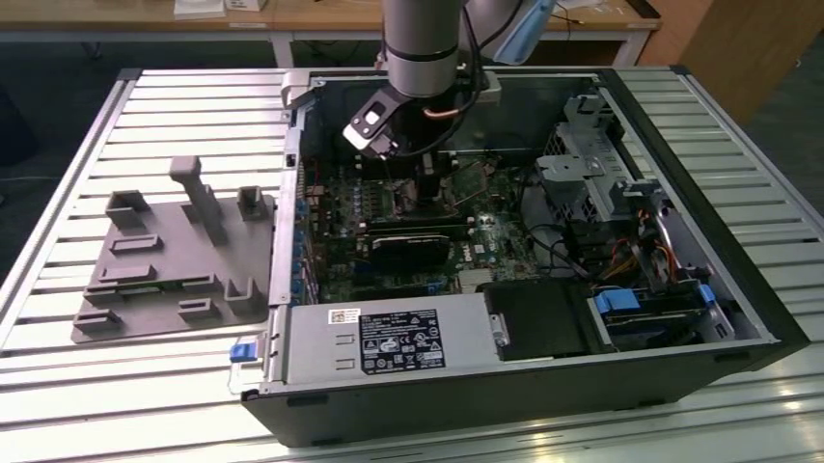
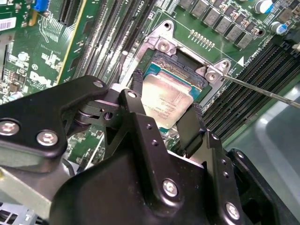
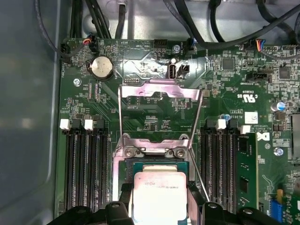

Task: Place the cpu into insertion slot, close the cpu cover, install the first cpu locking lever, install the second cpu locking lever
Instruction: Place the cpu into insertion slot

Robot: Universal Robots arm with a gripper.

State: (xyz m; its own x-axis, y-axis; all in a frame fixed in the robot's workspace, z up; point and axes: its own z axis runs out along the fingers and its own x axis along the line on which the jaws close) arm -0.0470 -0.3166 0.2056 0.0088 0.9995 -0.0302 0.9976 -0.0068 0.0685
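The arm (image 1: 423, 48) reached down into an open computer case (image 1: 515, 386) that lay on its side on a slatted metal table (image 1: 129, 386). On the table at the exterior view's left, beside the case, sat a grey moulded tray (image 1: 154, 280).

In the second wrist view the hand (image 2: 167, 93) was closed on the cpu (image 2: 164, 105), with 2 black fingers (image 2: 137, 86) pressed against opposite edges of the chip. The cpu's dull silver top faced up. It sat over the insertion slot (image 3: 157, 165) on the green motherboard (image 3: 154, 61), covering most of the slot's opening. Part of the slot's dark frame showed past the chip's far edge. Whether the chip was already seated or just above the contacts could not be told.

In the first wrist view the cpu cover (image 3: 161, 91) stood swung up and open on the far side of the slot, and the board was visible through its square window. A thin metal lever (image 2: 262, 89) stuck out unlatched from one corner of the socket bracket.

Banks of long black memory slots (image 3: 86, 168) flanked the socket on both sides. A round coin battery (image 3: 101, 68) sat on the board beyond the raised cover.
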